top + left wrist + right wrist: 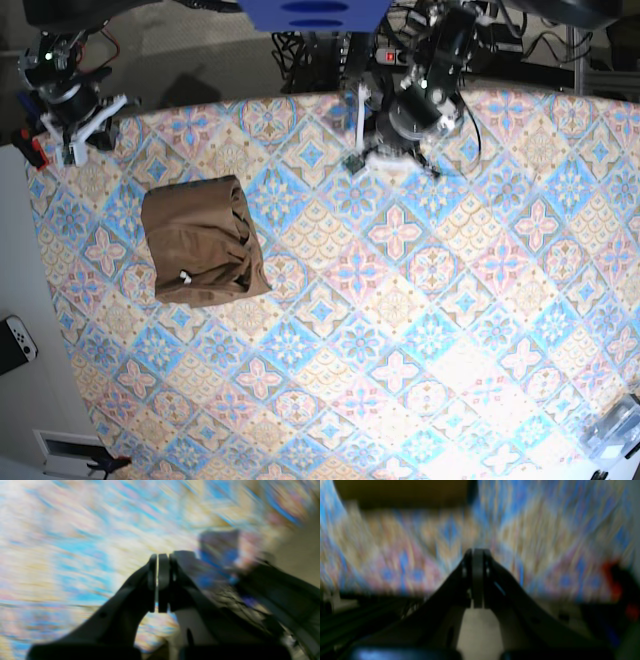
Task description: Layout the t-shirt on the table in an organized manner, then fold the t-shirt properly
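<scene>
Base view, left to right: the right gripper [68, 150] sits at the far left corner of the table [480, 330], a large rectangular surface under a cloth of blue, pink and cream diamond tiles. In the right wrist view its jaws are pressed together on nothing, patterned cloth blurred behind them. Next comes the t-shirt [203, 240], a plain tan-brown soft garment with darker seams, lying as a compact folded block on the left part of the table, its small white tag [184, 279] showing on top near the front edge. It is well apart from both grippers and free of any hold. Further right, near the far edge at centre, is the left gripper [362, 140]; the left wrist view shows its jaws closed together, empty, against heavily smeared cloth. Judgement: the fold looks done or nearly so, with the arms standing clear. Risks: the bundle's right edge looks bulged and rumpled, so it may slump open; any sweep of the right arm across the left side could catch and drag the block. Room: the shirt lies near the left edge but not over it; the centre, right and front of the table are bare cloth, open for moving.
</scene>
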Controlling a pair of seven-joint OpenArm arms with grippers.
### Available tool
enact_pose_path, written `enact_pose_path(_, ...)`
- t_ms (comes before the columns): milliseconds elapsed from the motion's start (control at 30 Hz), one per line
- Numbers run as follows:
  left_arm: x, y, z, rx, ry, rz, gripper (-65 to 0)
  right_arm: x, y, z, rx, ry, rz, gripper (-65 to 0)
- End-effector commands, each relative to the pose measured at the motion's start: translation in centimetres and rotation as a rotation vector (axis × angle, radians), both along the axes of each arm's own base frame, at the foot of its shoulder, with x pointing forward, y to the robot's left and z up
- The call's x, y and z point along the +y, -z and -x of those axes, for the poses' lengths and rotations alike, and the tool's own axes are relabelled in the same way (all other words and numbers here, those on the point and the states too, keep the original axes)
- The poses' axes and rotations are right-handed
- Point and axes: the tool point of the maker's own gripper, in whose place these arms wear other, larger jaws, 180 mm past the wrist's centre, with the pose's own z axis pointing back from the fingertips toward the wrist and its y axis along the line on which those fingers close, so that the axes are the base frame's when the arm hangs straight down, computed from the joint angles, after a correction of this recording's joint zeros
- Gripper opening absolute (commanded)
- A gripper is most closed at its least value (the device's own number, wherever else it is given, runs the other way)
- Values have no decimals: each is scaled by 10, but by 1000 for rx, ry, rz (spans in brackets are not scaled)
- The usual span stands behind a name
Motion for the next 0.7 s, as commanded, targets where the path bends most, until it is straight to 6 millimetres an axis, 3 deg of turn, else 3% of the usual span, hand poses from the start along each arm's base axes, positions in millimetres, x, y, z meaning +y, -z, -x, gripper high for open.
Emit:
enact_pose_path(0,-2,-6,-2,-32,-5,30,-650,0,-19,-16,-89,-23,3,-650)
enact_pose_path(100,-2,6,28,24,-18,60,-650,0,-14,-6,-60,-23,3,-650)
enact_pose_path(367,35,29,92,140,-91,66,-650,-13,-5,27,21,11,23,-650)
enact_pose_path(467,65,37,113,198,-91,10,-650,-13,2,40,62,16,19,-650)
enact_pose_path(667,127,53,124,248,-245,-101,-650,-22,15,57,140,25,58,-650)
